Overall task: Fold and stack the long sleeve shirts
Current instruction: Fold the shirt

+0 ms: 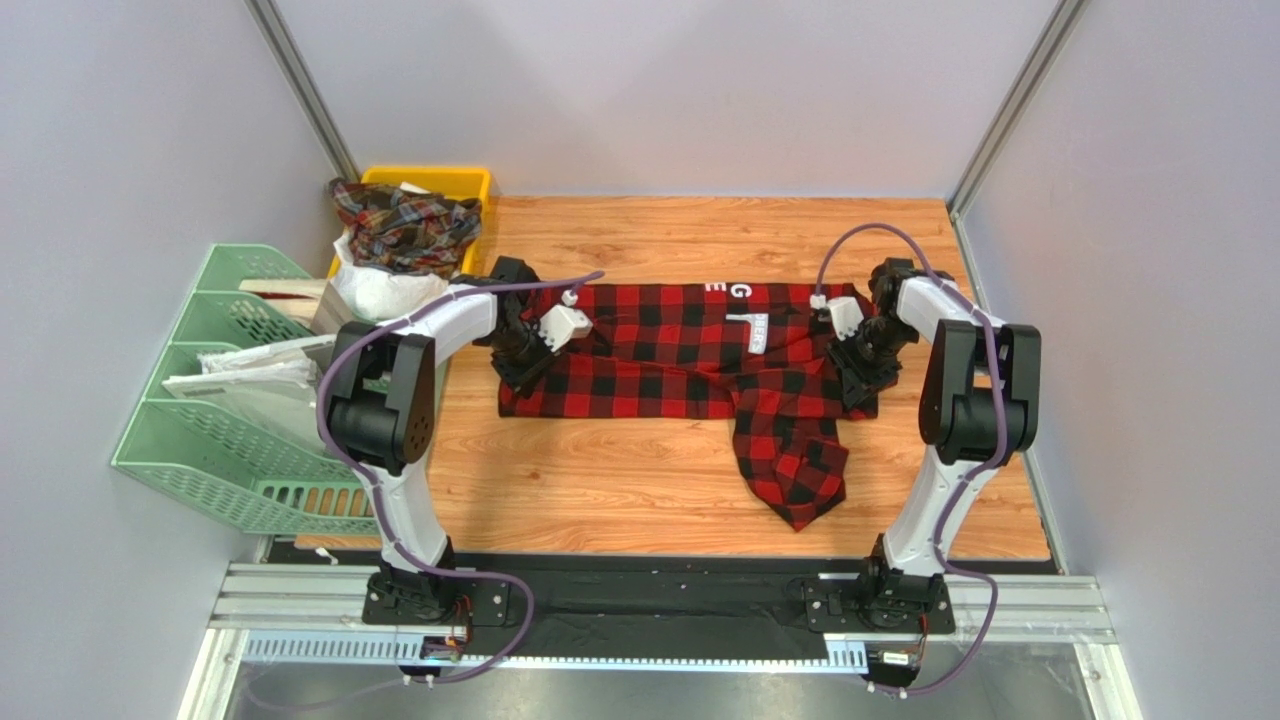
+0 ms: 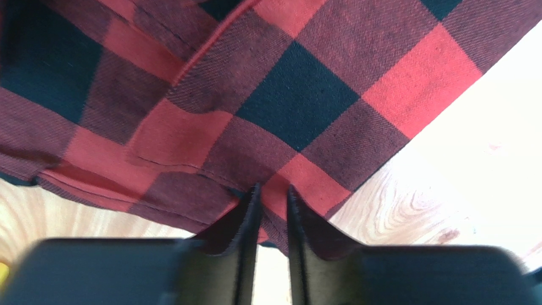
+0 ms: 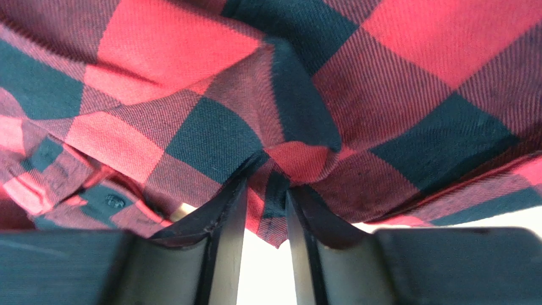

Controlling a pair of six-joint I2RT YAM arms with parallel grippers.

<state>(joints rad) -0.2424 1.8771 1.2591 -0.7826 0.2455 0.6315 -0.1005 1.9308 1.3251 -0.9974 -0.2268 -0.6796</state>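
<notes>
A red-and-black check long sleeve shirt (image 1: 676, 353) lies spread across the wooden table, its white printed lettering (image 1: 756, 330) facing up and one sleeve (image 1: 789, 450) trailing toward the near edge. My left gripper (image 1: 526, 360) is at the shirt's left edge. In the left wrist view its narrow jaws (image 2: 273, 194) pinch a corner of the check cloth (image 2: 292, 95). My right gripper (image 1: 860, 368) is at the shirt's right edge. In the right wrist view it (image 3: 266, 184) grips a gathered fold of the fabric (image 3: 210, 136), whose tip hangs between the fingers.
A yellow bin (image 1: 451, 183) at the back left holds a darker plaid garment (image 1: 403, 222). A white bag (image 1: 368, 288) lies beside it. A green file rack (image 1: 226, 405) stands along the table's left side. Grey walls close in on both sides.
</notes>
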